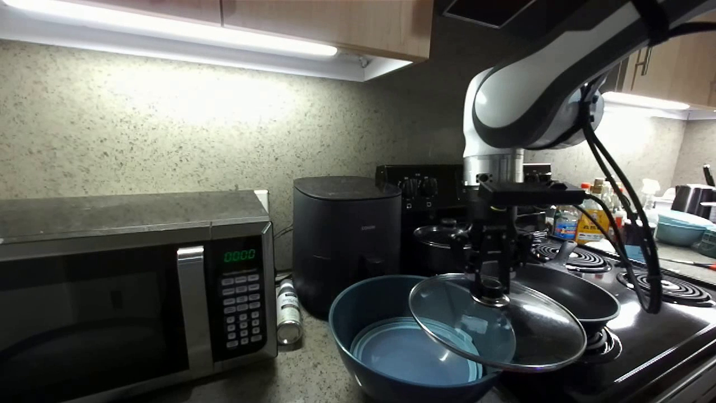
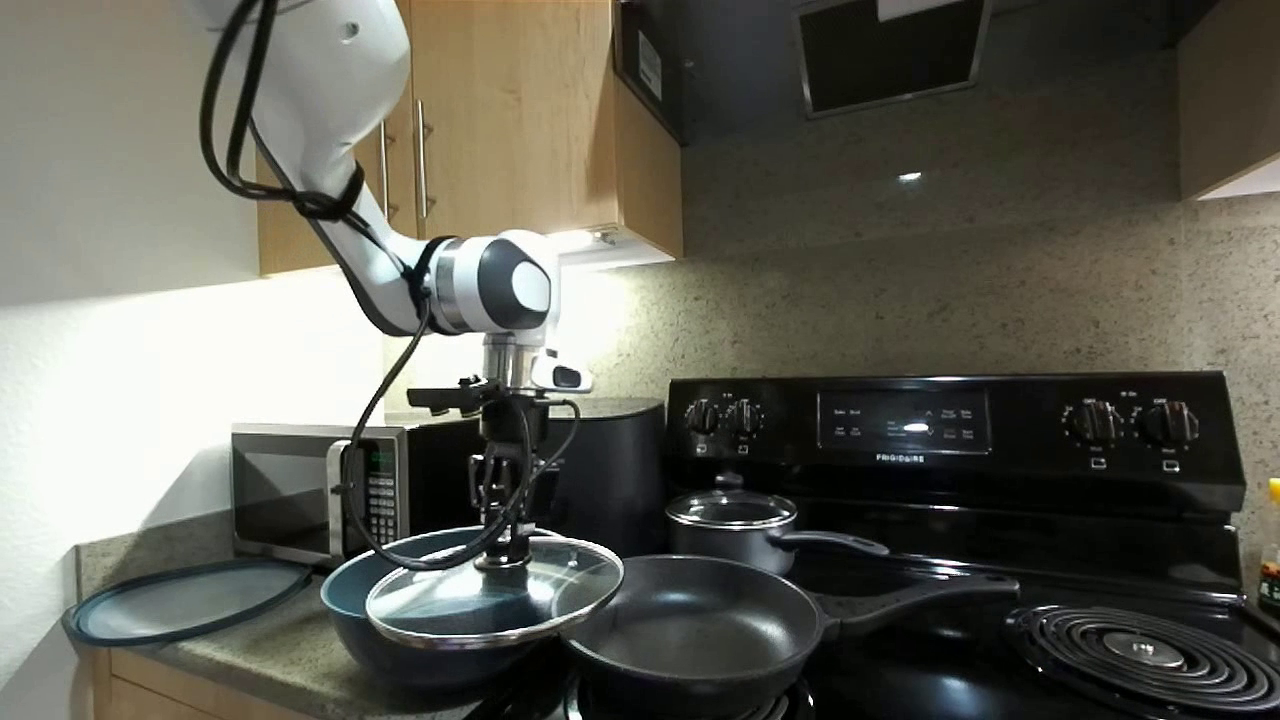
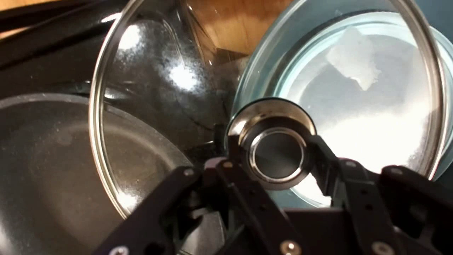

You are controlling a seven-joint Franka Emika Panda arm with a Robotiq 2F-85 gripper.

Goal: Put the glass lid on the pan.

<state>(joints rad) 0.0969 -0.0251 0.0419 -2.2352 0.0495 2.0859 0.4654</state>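
Gripper (image 1: 491, 282) clamped on knob (image 3: 279, 156), glass lid (image 2: 490, 605) directly u/neath, nr pan (image 2: 705, 625)

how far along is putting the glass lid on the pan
Grasp looks done: the gripper holds the glass lid by its knob. In hand: positioning; in the wrist view, the lid overlaps the blue bowl and part of the pan. Left: centering it over the uncovered pan, lowering, releasing.

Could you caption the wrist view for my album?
The gripper holds the glass lid by its knob, pan and blue bowl showing through the glass.
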